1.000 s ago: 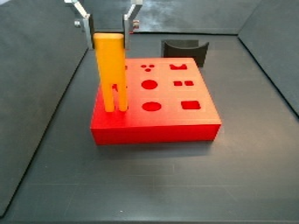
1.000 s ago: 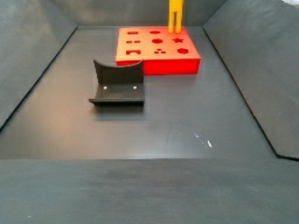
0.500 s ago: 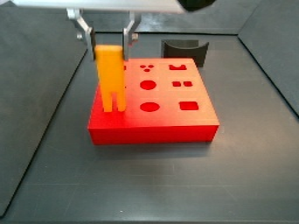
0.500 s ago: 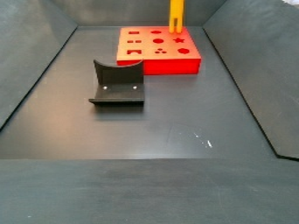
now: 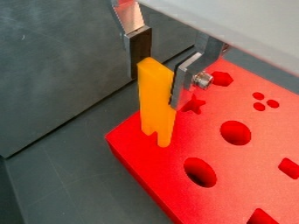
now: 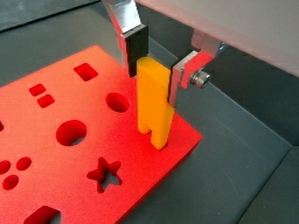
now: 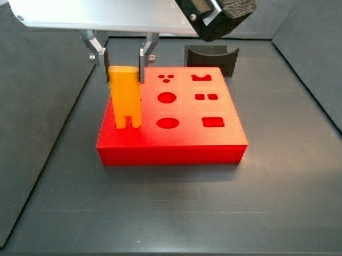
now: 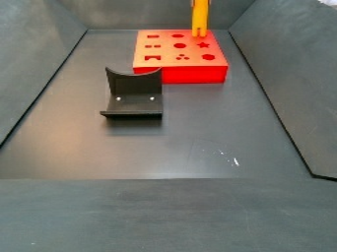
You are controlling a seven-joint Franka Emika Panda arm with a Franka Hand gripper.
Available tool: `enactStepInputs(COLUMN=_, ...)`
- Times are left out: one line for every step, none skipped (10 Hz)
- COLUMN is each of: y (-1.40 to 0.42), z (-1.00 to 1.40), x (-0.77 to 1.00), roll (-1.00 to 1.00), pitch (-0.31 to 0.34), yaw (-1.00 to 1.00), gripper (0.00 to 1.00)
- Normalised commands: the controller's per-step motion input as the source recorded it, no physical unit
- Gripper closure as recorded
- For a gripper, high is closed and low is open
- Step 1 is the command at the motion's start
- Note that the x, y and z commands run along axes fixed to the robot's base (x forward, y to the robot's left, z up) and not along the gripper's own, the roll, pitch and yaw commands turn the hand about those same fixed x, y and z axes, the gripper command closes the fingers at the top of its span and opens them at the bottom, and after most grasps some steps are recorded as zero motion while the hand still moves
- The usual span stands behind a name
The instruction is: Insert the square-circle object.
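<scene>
The square-circle object (image 7: 124, 96) stands upright at one corner of the red block (image 7: 187, 140), its two prongs down in or on the block's top; whether they are fully seated I cannot tell. The claw (image 5: 162, 59) sits straddling the top of the piece: in both wrist views the silver fingers (image 6: 131, 39) flank its upper end, with no gap showing on either side, so I read the jaws as still clamping. Judgement: the upright hold from above suits a straight downward push into the matching holes, and the corner position is simply where that hole pair lies. The red block rests flat on the dark desk (image 8: 198, 148), near the far wall in a side view. The dark grey curved block (image 8: 132, 94) sits apart from it, untouched. Count: one orange-yellow piece, one red block, one grey curved block, one claw. Open holes visible on the red block in a side view: about seven, including two round, two square, a star.
</scene>
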Motion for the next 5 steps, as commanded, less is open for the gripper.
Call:
enactStepInputs(y=0.0, z=-1.0, x=0.0, roll=0.01, pitch=-0.06, yaw=0.0, gripper=1.0)
enactStepInputs(y=0.0, z=-1.0, x=0.0, roll=0.05, pitch=-0.073, yaw=0.0, gripper=1.0)
enactStepInputs(y=0.0, z=-1.0, x=0.0, roll=0.04, pitch=-0.086, yaw=0.0, gripper=1.0)
enactStepInputs(y=0.0, z=-0.24, x=0.01, roll=0.0, pitch=0.0, yaw=0.0, gripper=1.0)
enactStepInputs(y=0.0, z=0.0, x=0.0, roll=0.0, pitch=0.0, yaw=0.0, gripper=1.0)
